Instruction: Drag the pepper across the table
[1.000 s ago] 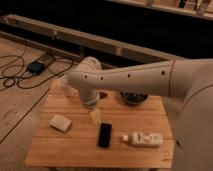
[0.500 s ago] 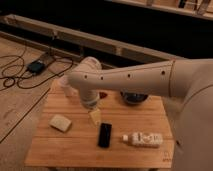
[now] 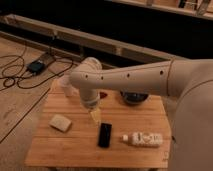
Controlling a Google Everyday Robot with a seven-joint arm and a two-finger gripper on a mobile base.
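The single camera looks down from above and behind the gripper (image 3: 94, 111), far enough back that floor and cables show beyond the table (image 3: 65, 146).

Your gripper (image 3: 93, 108) hangs well above the middle of the table (image 3: 55, 150). The big white arm (image 3: 135, 80) lies across the back, so you can't pass there. The pepper (image 3: 103, 95) peeks out just behind the arm, near the dark bowl (image 3: 132, 98). The black phone (image 3: 104, 135) and the white bottle (image 3: 142, 138) block the front. A pale block (image 3: 60, 122) lies on the left. A small yellow bit (image 3: 95, 117) shows at the gripper's tip. The front left planks are open.
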